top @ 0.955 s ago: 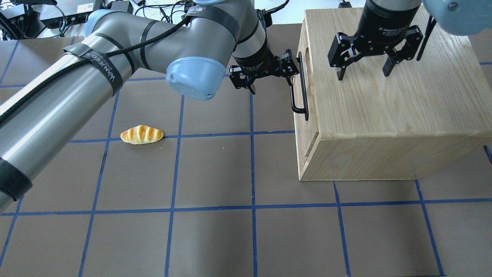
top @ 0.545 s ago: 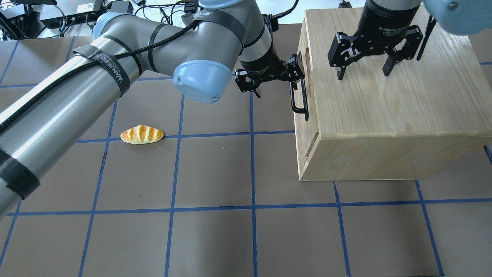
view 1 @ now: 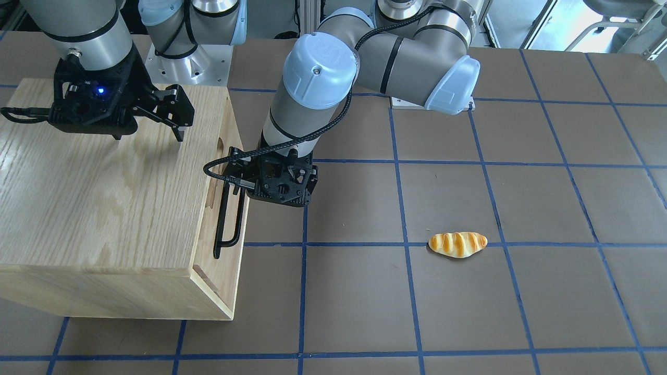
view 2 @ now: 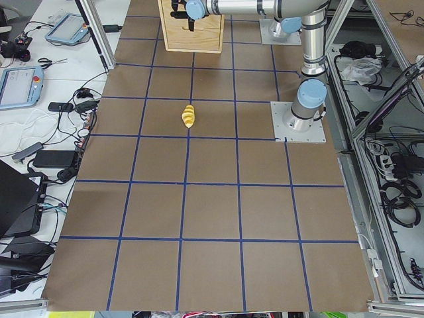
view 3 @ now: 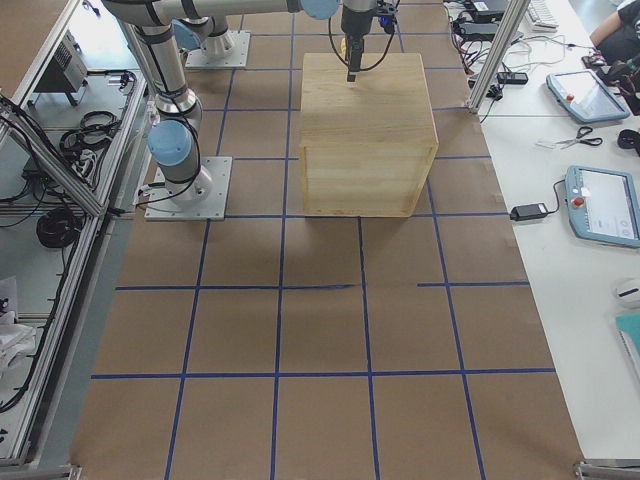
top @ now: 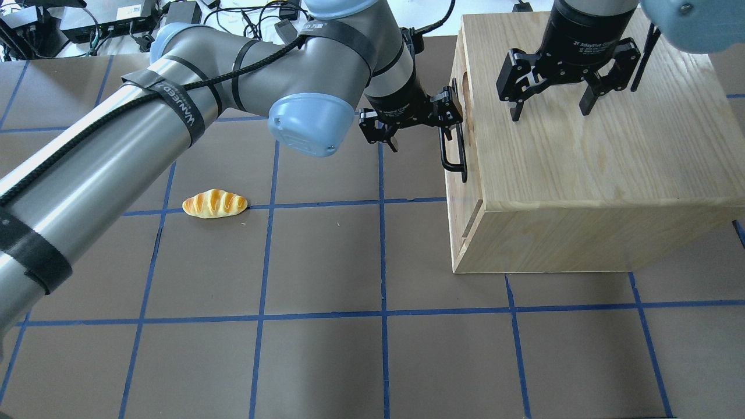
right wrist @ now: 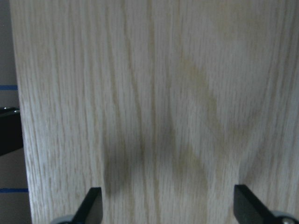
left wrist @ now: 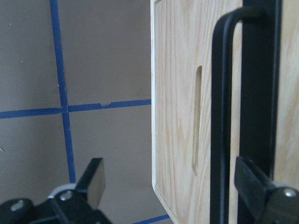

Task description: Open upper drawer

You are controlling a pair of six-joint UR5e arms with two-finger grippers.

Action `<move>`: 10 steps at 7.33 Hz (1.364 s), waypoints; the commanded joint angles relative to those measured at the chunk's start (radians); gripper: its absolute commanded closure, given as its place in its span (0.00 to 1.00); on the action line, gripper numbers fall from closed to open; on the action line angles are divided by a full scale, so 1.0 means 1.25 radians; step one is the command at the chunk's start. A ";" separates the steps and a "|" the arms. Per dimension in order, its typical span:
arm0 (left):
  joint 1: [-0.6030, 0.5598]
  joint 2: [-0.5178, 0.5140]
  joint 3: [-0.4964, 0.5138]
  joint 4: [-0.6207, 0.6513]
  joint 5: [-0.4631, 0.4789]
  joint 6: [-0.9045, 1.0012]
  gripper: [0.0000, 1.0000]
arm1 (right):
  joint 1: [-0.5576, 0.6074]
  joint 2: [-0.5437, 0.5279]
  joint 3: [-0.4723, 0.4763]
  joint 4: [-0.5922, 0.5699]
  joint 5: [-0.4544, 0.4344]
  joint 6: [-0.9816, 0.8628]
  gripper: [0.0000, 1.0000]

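Note:
The upper drawer (top: 461,64) is the light-wood front panel on the cabinet's side that faces my left arm, and it sits flush and shut. Its black bar handle (top: 453,152) and oblong notch (left wrist: 197,121) show in the left wrist view. My left gripper (top: 420,131) is open at the handle's far end. The handle (left wrist: 219,116) stands just inside one finger (left wrist: 261,191), and the other finger (left wrist: 91,179) is out over the table. My right gripper (top: 550,113) is open and empty just above the cabinet top, which fills the right wrist view (right wrist: 168,196).
The oak-grain cabinet box (top: 582,163) stands at the table's right half. A toy bread roll (top: 215,203) lies on the brown mat left of it. Blue tape lines grid the mat. Cables and electronics (top: 87,23) lie beyond the far edge.
My left gripper has moved right, toward the drawer front, and its finger has come up to the handle. My right gripper, the drawer and the bread have not moved.

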 commanded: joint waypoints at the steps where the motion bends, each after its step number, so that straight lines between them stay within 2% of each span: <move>1: 0.000 -0.006 0.001 -0.001 0.000 0.000 0.00 | 0.000 0.000 0.000 0.000 0.000 -0.001 0.00; 5: 0.002 -0.008 0.013 0.003 0.021 0.023 0.00 | 0.000 0.000 0.000 0.000 0.000 -0.001 0.00; 6: 0.002 -0.009 0.014 0.002 0.049 0.023 0.00 | 0.000 0.000 0.000 0.000 0.000 -0.001 0.00; 9: 0.005 -0.008 0.014 0.001 0.058 0.023 0.00 | 0.000 0.000 0.000 0.000 0.000 0.000 0.00; 10: 0.007 -0.007 0.020 -0.004 0.081 0.026 0.00 | 0.000 0.000 0.000 0.000 0.000 -0.001 0.00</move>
